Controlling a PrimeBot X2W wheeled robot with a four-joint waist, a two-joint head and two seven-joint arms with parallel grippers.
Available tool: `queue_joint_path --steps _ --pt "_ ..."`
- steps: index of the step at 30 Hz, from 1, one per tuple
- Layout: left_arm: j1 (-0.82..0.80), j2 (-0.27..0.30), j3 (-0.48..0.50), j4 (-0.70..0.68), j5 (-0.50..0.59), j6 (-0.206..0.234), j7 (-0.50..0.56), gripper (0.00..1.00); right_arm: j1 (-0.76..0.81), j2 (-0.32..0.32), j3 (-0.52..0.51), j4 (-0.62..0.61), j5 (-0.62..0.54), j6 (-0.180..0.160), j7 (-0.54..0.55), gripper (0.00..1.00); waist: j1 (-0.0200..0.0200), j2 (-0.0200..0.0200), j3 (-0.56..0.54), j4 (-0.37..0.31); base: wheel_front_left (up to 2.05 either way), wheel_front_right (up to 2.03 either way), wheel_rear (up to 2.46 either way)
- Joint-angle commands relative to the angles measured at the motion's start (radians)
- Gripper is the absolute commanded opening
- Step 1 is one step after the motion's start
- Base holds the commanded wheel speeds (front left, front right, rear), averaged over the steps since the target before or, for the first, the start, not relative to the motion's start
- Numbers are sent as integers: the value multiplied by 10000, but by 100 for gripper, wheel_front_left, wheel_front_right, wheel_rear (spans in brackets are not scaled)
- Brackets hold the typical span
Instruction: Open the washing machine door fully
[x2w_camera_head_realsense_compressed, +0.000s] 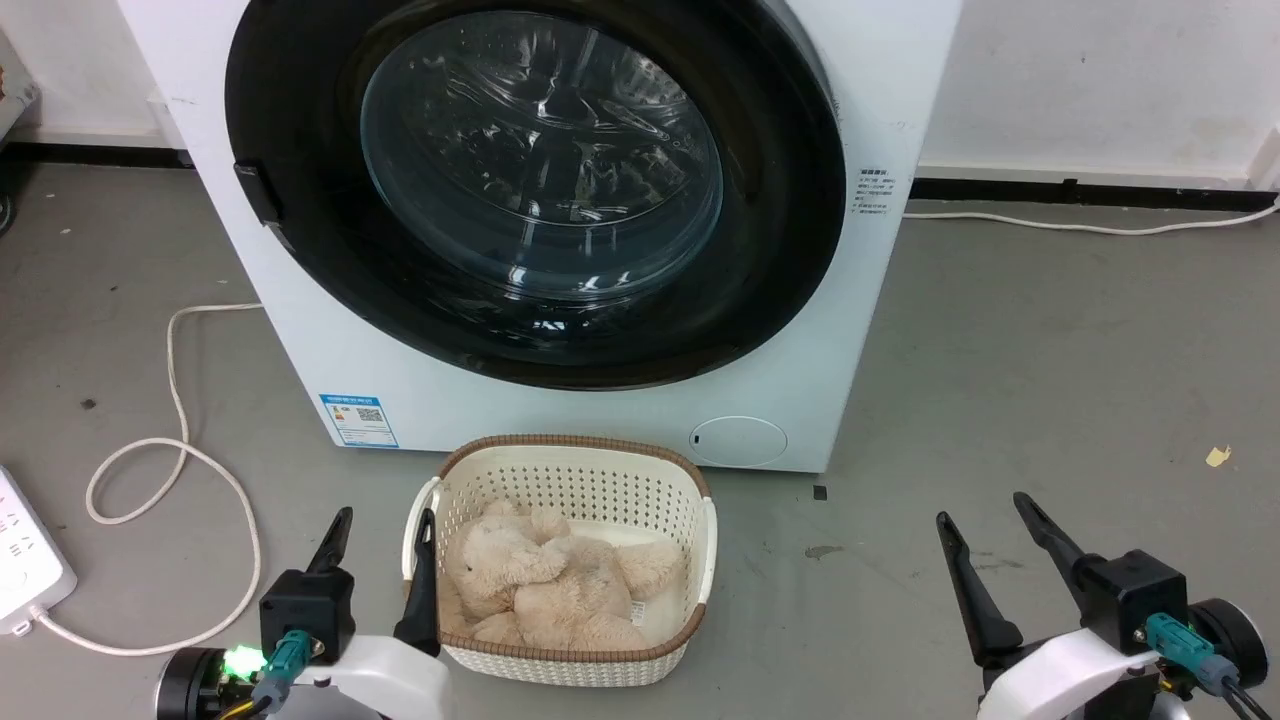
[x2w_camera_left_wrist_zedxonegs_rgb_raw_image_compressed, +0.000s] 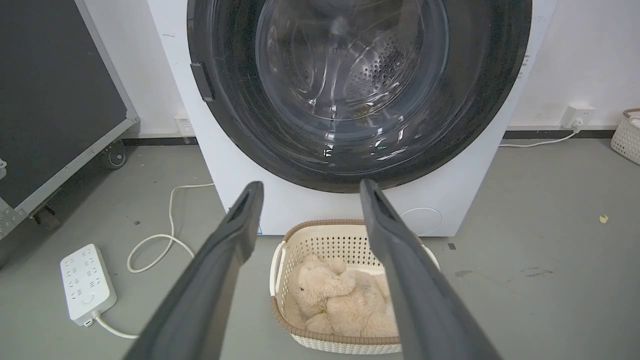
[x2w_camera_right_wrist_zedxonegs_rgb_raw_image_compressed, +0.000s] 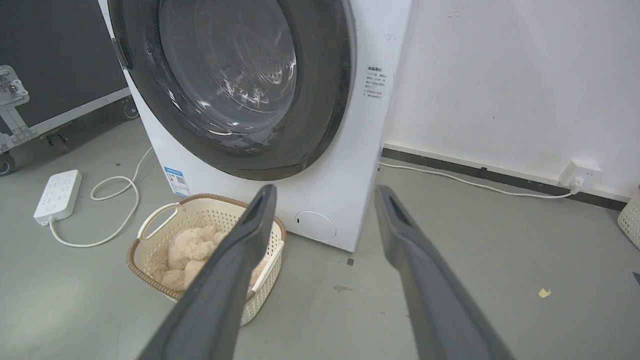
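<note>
Door (x2w_camera_head_realsense_compressed: 535, 190) is shut flat against the washer (x2w_camera_head_realsense_compressed: 800, 330) front, at 12 o'clock from me, not yet touched. My left claw (x2w_camera_head_realsense_compressed: 387, 512) is spread wide and holds nothing. Right claw (x2w_camera_head_realsense_compressed: 980, 506) is the same, wide and empty. Both sit low, well apart from the door. A small black catch (x2w_camera_head_realsense_compressed: 255, 195) sits at 9 o'clock on the door ring, likely the pull point. Risks: the glossy ring offers little grip, so my fingers could slip off and the door could fall back shut. Pulling away from the catch side probably fights the hinge. Basket (x2w_camera_head_realsense_compressed: 575, 441) with teddy (x2w_camera_head_realsense_compressed: 540, 580) sits at 6 o'clock just below the door, so my left arm could knock it reaching up. Cord (x2w_camera_head_realsense_compressed: 178, 395) loops at 8 o'clock and could snag my wheels.
</note>
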Motion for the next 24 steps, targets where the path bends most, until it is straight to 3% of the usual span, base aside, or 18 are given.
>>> queue_joint_path --steps 1,24 --pt "0 0 -16 -6 -56 43 -118 100 1 4 1 15 99 -1 -116 100 0 0 4 7 0 0 0" --pt "-269 0 -298 -206 -272 174 -598 100 -787 -445 123 -255 316 -3 -353 100 0 0 685 330 0 0 0"
